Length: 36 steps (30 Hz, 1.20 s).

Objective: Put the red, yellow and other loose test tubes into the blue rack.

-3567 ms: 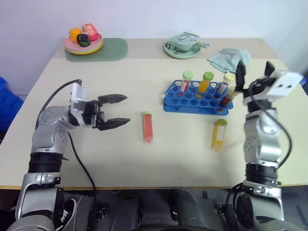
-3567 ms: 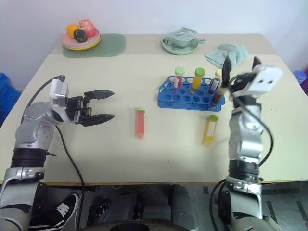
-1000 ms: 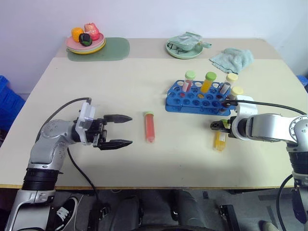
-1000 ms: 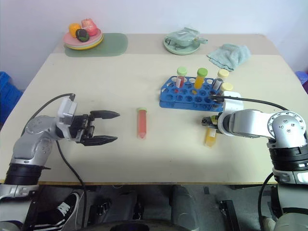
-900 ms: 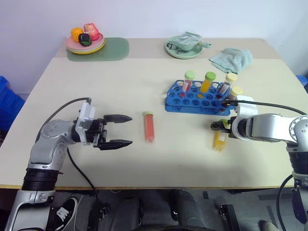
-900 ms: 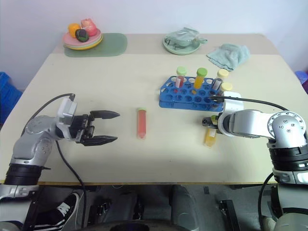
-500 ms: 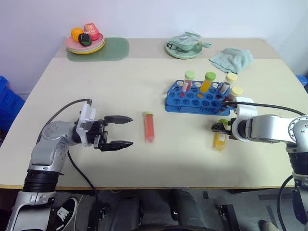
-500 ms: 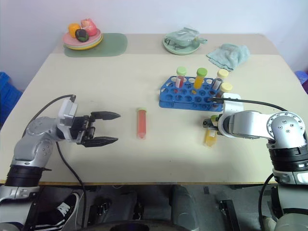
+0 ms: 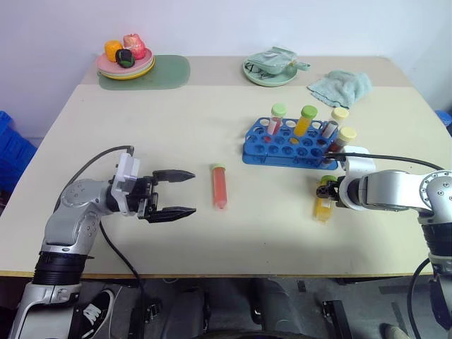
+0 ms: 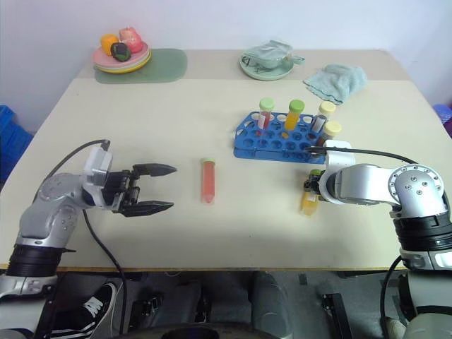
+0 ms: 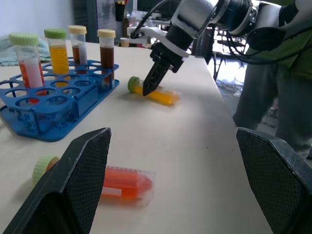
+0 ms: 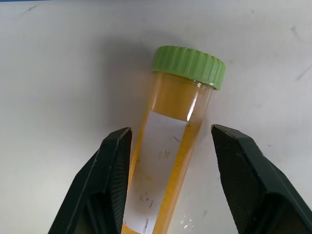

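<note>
The yellow tube [image 12: 168,161] with a green cap lies flat on the table, in front of the right end of the blue rack [image 9: 282,150]. My right gripper [image 12: 170,129] points down over it, open, one finger on each side just below the cap with a narrow gap on both sides. The red tube [image 9: 219,187] lies at mid-table, cap away from me. My left gripper [image 9: 193,191] hovers open just left of it, pointing at it. The dark brown tube [image 9: 344,138] stands in the rack's right end beside three other capped tubes.
A plate of toy fruit [image 9: 125,63] sits on a green mat [image 9: 166,70] at the back left. A green dish [image 9: 268,69] and a teal cloth [image 9: 340,86] lie at the back right. A person [image 11: 287,97] stands at the table's near edge.
My right gripper's fingers have drawn in around the yellow tube after standing wide over it; seconds earlier that arm was raised by the rack. The left arm has shifted slightly toward the table's near edge.
</note>
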Available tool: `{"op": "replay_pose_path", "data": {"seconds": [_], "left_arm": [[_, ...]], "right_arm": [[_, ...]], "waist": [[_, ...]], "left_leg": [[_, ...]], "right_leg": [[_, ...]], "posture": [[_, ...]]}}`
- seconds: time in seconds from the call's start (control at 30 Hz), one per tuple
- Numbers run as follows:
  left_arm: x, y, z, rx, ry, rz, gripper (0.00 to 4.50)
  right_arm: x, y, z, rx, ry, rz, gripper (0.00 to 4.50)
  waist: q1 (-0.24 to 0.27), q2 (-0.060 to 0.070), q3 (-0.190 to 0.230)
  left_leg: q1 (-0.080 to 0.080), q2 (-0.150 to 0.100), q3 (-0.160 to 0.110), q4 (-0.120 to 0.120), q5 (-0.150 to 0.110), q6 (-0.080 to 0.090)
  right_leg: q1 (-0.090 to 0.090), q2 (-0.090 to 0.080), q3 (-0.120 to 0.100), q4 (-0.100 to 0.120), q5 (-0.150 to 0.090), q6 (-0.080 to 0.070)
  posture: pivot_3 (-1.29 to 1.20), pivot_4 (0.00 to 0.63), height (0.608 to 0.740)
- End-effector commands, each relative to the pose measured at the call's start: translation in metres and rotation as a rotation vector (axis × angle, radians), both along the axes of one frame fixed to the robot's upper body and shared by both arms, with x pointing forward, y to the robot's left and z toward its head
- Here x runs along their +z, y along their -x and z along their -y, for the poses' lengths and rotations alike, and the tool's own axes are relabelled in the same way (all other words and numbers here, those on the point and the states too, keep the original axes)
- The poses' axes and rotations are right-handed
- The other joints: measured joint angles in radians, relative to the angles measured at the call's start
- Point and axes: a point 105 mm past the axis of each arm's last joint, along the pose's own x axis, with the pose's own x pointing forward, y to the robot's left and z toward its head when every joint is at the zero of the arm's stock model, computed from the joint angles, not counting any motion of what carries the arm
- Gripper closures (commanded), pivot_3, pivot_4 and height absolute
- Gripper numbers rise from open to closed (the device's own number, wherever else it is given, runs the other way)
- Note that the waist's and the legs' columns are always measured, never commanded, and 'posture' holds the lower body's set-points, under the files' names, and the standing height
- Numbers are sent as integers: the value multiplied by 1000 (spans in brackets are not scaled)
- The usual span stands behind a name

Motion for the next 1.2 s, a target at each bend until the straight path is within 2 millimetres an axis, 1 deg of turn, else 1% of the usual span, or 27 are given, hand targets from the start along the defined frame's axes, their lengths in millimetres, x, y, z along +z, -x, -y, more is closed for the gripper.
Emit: {"op": "replay_pose_path", "data": {"seconds": [0.03,0.1,0.17,0.2,0.23,0.43,0.53,0.67,0.73,0.8,0.9,0.97,1.0,1.07,1.13,1.2], "left_arm": [[9,3,-2,-3,12,37,296],[9,2,-2,-1,15,35,296],[8,2,-2,-1,14,36,296],[8,2,-2,0,14,36,296],[8,2,-2,0,14,36,296],[8,1,-3,0,13,34,296],[9,1,-3,0,12,36,296],[9,-1,-2,-2,14,35,296],[9,-3,-1,-5,15,37,296],[10,-5,-1,-6,18,41,296],[12,-9,0,-7,25,47,296],[13,-10,-1,-11,24,52,296],[14,-10,-1,-11,23,53,296],[14,-11,-2,-10,22,56,296],[15,-12,-3,-11,19,58,296],[16,-14,-5,-10,17,61,296]], "right_arm": [[9,-1,3,-6,3,24,1998],[7,0,5,-12,5,18,2555],[7,0,7,-17,9,15,3372],[8,0,7,-14,6,17,3688],[8,-1,7,-13,6,19,3744],[15,-1,5,10,6,42,3744],[23,4,-1,105,6,66,3744],[27,21,-13,291,-18,60,3744],[29,30,-25,388,-69,66,3744],[32,39,-34,450,-95,87,3744],[42,40,-45,480,-114,168,3744],[50,29,-48,415,-157,285,3744],[52,26,-48,416,-135,325,3744],[61,17,-52,384,-159,448,3744],[70,9,-52,373,-123,568,3744],[76,6,-58,399,-98,683,3744]], "waist": [[0,0,0],[-1,0,0],[1,0,0],[1,0,0],[0,0,0],[0,0,0],[1,0,0],[1,1,0],[1,0,0],[1,0,0],[1,0,0],[1,-1,0],[1,0,0],[1,-1,0],[2,0,0],[5,0,0]], "left_leg": [[0,0,0,0,0,0],[0,0,0,0,0,0],[0,0,0,0,0,0],[0,0,0,0,0,0],[0,0,0,0,0,0],[0,0,0,0,0,0],[0,0,0,0,0,1],[0,0,0,0,-1,2],[0,0,-1,0,-1,3],[0,0,0,0,-2,3],[0,0,0,0,-2,3],[0,0,0,0,-2,3],[0,0,0,0,-2,3],[0,0,0,0,-2,3],[0,0,0,0,-2,3],[0,0,0,0,-1,2]], "right_leg": [[0,0,0,0,0,0],[0,0,0,0,0,0],[0,0,0,0,0,0],[0,0,0,0,0,0],[0,0,0,0,0,0],[0,0,0,0,0,0],[0,0,0,0,0,0],[0,0,0,0,0,0],[0,0,0,-1,0,0],[0,0,0,-1,0,0],[0,0,0,-1,0,0],[0,0,0,-1,0,0],[0,0,0,-1,0,0],[0,0,0,-1,0,0],[0,1,0,-1,0,0],[0,1,0,-1,0,0]], "posture": [[0,150,740],[0,150,740],[0,150,740],[0,150,740],[0,150,740],[0,150,740],[0,150,740],[0,150,740],[0,150,740],[0,150,740],[0,150,740],[0,150,740],[0,150,740],[0,150,740],[0,150,740],[0,150,740]]}}
